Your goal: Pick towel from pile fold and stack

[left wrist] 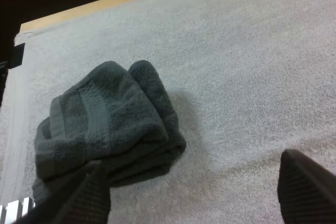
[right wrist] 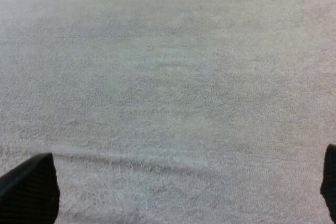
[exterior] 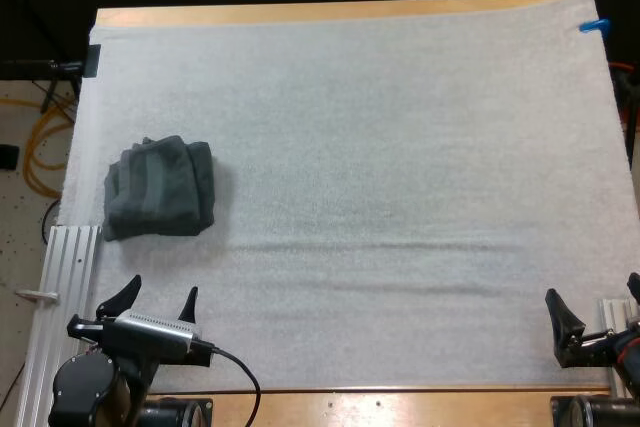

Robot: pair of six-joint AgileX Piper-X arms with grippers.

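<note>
The dark grey-green towel (exterior: 160, 187) is located on the white mat (exterior: 400, 147), near the mat's left edge and just ahead of the left gripper (exterior: 160, 292). It is seen as a loose bundle with several rounded layers lapped over one another. The left gripper's fingers are spread and clear of the towel, and in the left wrist view one fingertip is seen close to the bundle's near edge. The right gripper (exterior: 592, 297) is positioned at the near right of the mat, well apart from the towel, with its fingers likewise spread over bare mat. The following faults are to be expected. If the bundle is pinched across all layers, it is likely to be lifted as a lump and not opened out, so that no clean fold can be made. If only the top layer is caught with a shallow bite, the cloth may slip out under its own weight. If the fingers are driven too low, the mat may be gripped along with the towel and raised; a ridge is visible across the mat's near part. A sideways drag may carry the towel over the mat's left edge. Count: one towel bundle (whether it holds more than one towel cannot be told), two grippers, one mat, one wooden table (exterior: 300, 13).
</note>
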